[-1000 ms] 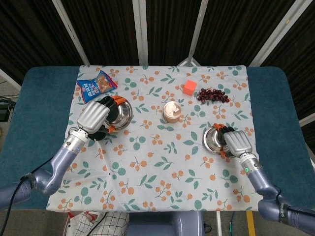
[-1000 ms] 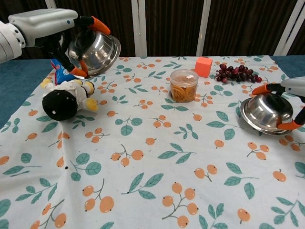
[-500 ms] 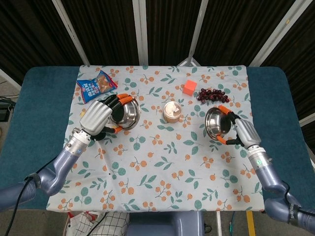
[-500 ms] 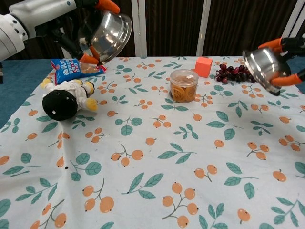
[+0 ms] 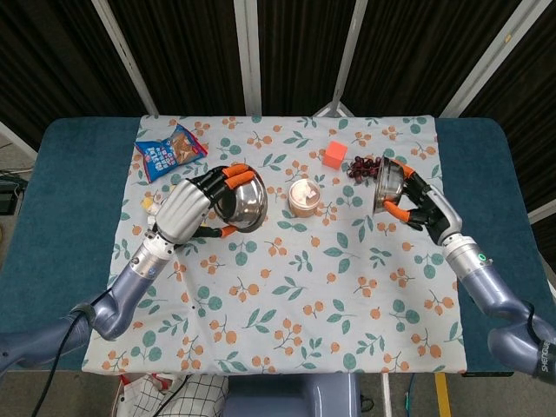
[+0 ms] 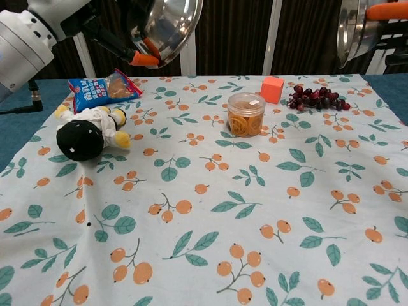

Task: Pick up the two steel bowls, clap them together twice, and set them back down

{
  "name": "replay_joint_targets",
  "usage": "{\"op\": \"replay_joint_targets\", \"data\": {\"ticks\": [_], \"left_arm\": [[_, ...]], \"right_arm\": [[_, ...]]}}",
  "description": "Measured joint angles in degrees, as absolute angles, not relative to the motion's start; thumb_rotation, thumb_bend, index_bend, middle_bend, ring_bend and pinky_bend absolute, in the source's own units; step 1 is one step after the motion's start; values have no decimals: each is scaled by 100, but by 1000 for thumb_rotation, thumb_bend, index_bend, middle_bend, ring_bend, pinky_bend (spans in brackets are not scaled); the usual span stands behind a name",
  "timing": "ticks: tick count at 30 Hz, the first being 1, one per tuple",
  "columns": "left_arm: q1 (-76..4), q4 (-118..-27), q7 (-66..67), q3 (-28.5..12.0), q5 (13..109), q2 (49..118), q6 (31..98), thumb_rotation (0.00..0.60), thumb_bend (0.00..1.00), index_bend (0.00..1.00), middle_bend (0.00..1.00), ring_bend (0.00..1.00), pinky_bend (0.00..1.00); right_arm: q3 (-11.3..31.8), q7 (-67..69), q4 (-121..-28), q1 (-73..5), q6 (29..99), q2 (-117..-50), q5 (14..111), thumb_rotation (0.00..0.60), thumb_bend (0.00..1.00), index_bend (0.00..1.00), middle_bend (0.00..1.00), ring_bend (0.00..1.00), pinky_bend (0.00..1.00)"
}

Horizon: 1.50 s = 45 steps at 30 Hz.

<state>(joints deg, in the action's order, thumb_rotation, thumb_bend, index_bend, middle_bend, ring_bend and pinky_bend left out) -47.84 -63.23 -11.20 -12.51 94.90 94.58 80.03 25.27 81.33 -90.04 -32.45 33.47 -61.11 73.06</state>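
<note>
Both views are evenly and brightly lit from above, with only soft, faint shadows on the tablecloth (image 6: pixel 210 191) and a dark backdrop behind. The steel bowl (image 6: pixel 167 25) in the left hand (image 5: pixel 184 211) catches bright glare on its polished wall, and is slightly motion-blurred; the chest view shows mild wide-angle stretching at its edges

Left hand (image 6: pixel 137 38) holds one steel bowl (image 6: pixel 169 25) aloft, tilted. Second steel bowl (image 6: pixel 354 29) held at upper right edge. Plush toy (image 6: pixel 86 132), lidded jar (image 6: pixel 246 113) on floral cloth (image 6: pixel 210 210).
</note>
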Motion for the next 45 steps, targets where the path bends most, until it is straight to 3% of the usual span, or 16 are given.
{"op": "replay_joint_targets", "data": {"ticks": [12,45], "left_arm": [[-5203,-5495,-1073,-1267,9763,10162,8291,600,317,450,535,409,584],[-5766,-4033,-1819,-1100,9840,11255,8603,600,319,450,533,409,584]], "right_arm": [[2621,9556,-9532,-3645,2663,-5942,8197,600,430,876,799,871,1000],[2390,8985,-10478,-4011,2625,-5763,7705,600,443,876,799,871,1000]]}}
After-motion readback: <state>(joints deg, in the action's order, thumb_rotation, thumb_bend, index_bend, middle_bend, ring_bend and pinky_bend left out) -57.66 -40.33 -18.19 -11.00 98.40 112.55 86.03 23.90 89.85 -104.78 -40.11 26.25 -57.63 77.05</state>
